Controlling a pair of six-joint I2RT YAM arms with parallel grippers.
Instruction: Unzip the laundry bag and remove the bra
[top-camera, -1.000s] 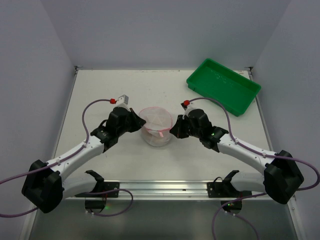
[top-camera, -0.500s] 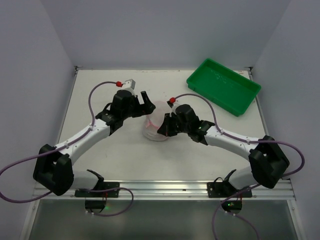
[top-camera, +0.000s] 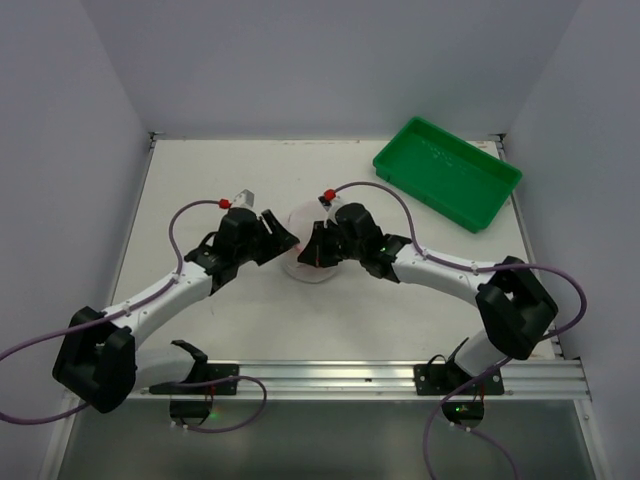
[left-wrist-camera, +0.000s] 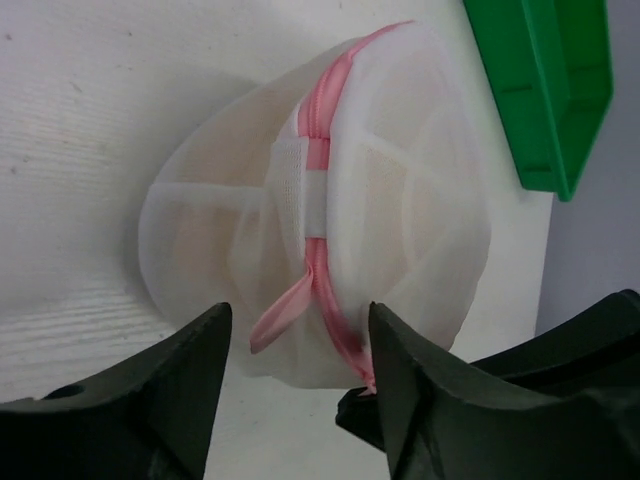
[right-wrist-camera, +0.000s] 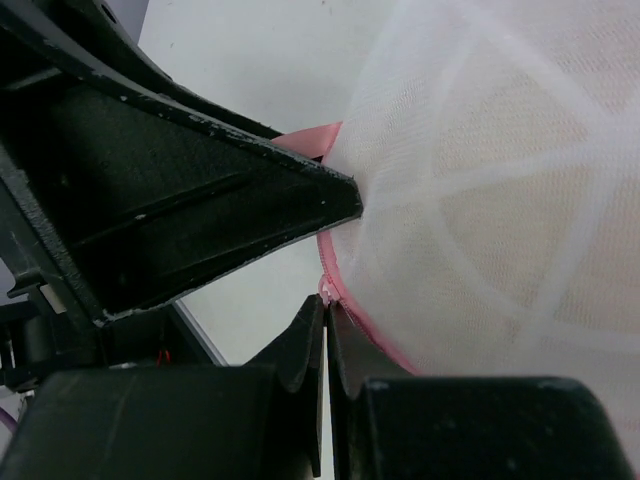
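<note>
Nearest us, to the left of the laundry bag (left-wrist-camera: 400, 210), our left gripper (left-wrist-camera: 300, 330) stands released, its fingers spread either side of the pink pull tab (left-wrist-camera: 280, 315), likely ready to brace the mesh. To the bag's right, our right gripper (right-wrist-camera: 326, 310) is clenched on the pink zip trim (left-wrist-camera: 320, 150), which we judge is a hold for drawing the zip. The bag lies zipped on the table (top-camera: 220, 170) between them, and we cannot make out the bra through the mesh. Beyond the bag to the right sits the green tray (top-camera: 447, 172).

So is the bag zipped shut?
Shut, as far as shows: the pink zip on the bag runs closed in the left wrist view, no gap. Its far side is hidden.
</note>
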